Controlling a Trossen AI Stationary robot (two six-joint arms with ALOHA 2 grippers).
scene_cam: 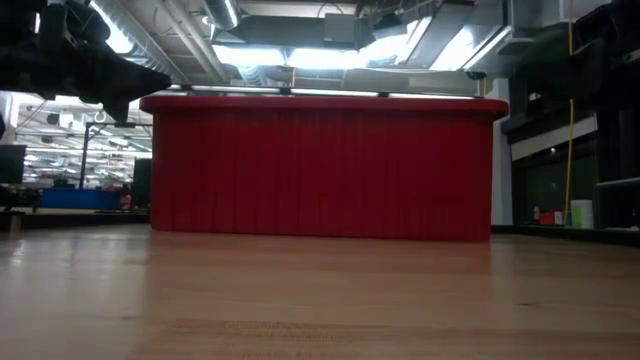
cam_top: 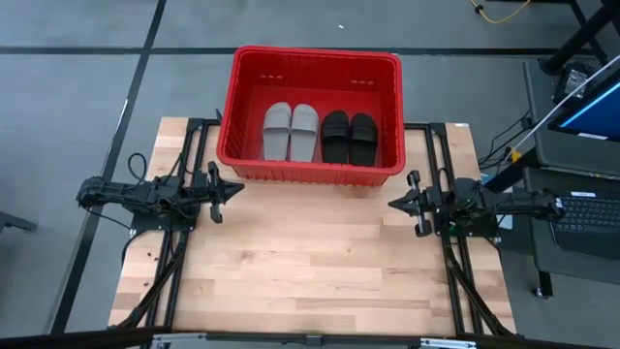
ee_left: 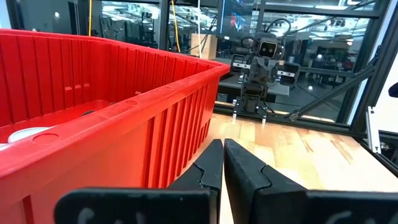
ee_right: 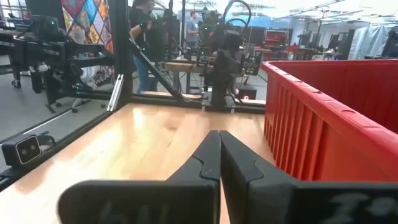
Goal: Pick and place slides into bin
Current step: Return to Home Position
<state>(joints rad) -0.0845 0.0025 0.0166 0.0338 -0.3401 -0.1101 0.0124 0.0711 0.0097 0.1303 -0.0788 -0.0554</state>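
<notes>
the left pincer [ee_left: 222,142] and right pincer [ee_right: 219,132], each with fingers pressed together on nothing, hang over the surface [cam_top: 310,257] near the front corners of the bin [cam_top: 315,51], which holds all four slides [cam_top: 291,131] side by side, so the likeliest mishap is an arm swinging wide and nudging it.

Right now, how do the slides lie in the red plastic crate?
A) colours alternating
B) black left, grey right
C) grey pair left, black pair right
C: the high view shows the light grey slide sandals on the left-arm side of the red plastic crate, the matte black slide sandals on its right.
</notes>
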